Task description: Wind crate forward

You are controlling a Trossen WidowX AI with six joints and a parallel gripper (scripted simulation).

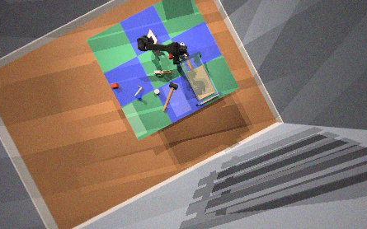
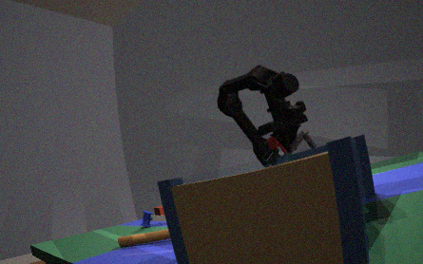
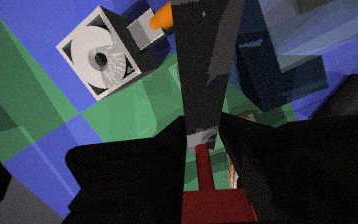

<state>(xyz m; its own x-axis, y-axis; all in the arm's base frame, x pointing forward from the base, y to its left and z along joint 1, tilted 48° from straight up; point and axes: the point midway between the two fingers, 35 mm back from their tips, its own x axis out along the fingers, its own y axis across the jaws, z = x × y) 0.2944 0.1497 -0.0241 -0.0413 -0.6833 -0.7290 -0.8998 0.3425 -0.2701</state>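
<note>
My gripper (image 1: 178,55) (image 2: 280,140) (image 3: 199,118) is shut on the winch handle (image 3: 200,75) (image 2: 309,139), a dark grey bar with a red grip (image 3: 206,172). The handle hangs in the air, tilted, beside the winch (image 3: 100,57) (image 1: 182,44), a grey box with a white drum and a round hole on top. The handle's key is not in the hole. An orange strap (image 3: 161,17) (image 1: 189,63) runs from the winch to the tan crate (image 1: 199,80) (image 2: 257,218), which sits flat inside the clear guard cubby. The dark blue steel frame (image 1: 209,99) (image 2: 347,190) stands at the cubby's mouth.
On the green and blue bench (image 1: 115,49) lie a hammer (image 1: 169,95), a wooden brush (image 1: 162,72), a white cylinder (image 1: 157,91), a small metal key (image 1: 138,91) and a red block (image 1: 115,86). A frame post (image 3: 275,70) stands close to the right of the gripper.
</note>
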